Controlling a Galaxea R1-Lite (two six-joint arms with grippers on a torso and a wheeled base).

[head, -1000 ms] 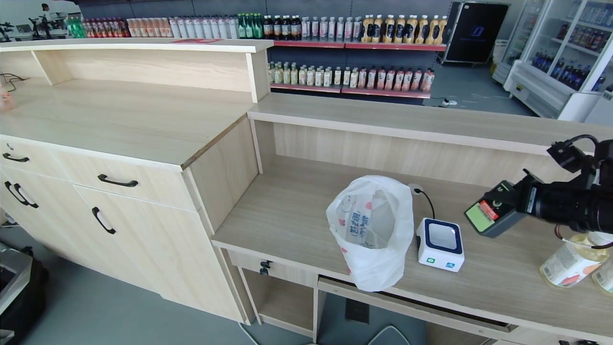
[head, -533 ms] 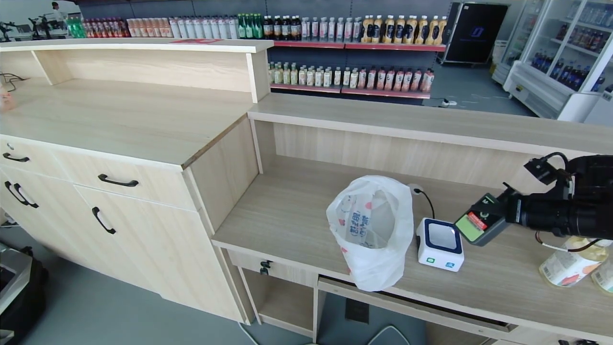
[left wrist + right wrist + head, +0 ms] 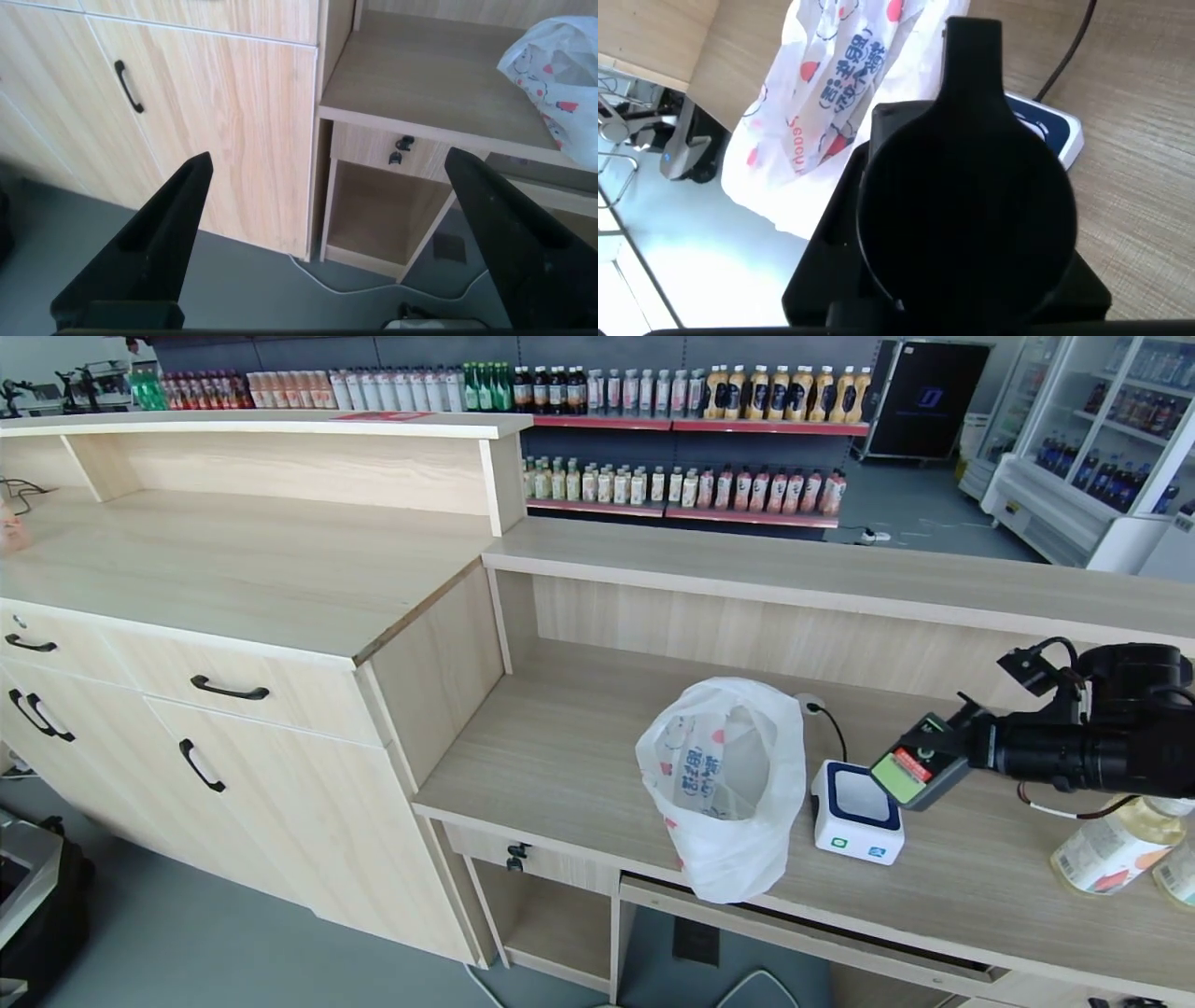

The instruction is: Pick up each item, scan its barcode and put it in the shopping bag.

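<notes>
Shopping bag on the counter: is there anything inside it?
The shopping bag stands open; its mouth shows just white plastic inner wall, no item. The bottom is hidden behind the front wall, so something could lie there unseen.

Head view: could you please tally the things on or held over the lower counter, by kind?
shopping bag: 1
scanner: 1
box, held over the counter: 1
bottles, at the counter's right end: 2
Total: 5
</notes>
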